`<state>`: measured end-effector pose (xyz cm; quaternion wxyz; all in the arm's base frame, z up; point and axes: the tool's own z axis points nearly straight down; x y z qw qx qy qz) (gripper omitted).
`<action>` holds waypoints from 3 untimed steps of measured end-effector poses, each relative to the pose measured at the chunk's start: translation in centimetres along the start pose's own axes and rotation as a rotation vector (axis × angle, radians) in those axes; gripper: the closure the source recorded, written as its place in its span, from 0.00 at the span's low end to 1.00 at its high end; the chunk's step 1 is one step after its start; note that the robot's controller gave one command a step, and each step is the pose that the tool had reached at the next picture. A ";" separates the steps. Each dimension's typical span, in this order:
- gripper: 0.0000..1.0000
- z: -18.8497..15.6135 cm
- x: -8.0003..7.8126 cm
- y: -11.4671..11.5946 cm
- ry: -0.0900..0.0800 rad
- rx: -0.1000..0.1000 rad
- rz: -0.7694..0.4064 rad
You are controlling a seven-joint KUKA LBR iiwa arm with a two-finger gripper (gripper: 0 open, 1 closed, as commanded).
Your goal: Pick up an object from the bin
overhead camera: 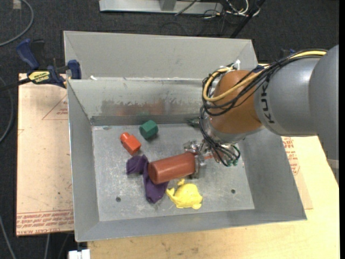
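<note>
Beside the brown cylinder [171, 168] lie purple cloth [141, 169], yellow toy [186, 196].

Around me the floor [38, 15] is dark grey carpet, evenly lit. At the far side a flat pale metal base [156, 3] lies on it, with a tangle of black and white cables [240, 1] just beside. A thin cable [13, 4] loops in the view's upper left corner.

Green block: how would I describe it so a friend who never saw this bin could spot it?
Look at the grey metal bin, on its floor close under the back wall. The green block sits just right of a small orange block; it is the only green thing there.
</note>
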<state>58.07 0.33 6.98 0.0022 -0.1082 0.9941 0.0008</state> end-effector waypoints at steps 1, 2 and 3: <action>1.00 -10.6 -0.2 0.4 -0.003 0.000 0.028; 1.00 -10.5 -0.2 0.4 -0.003 0.000 0.028; 1.00 -27.4 -4.1 1.4 -0.015 0.000 0.107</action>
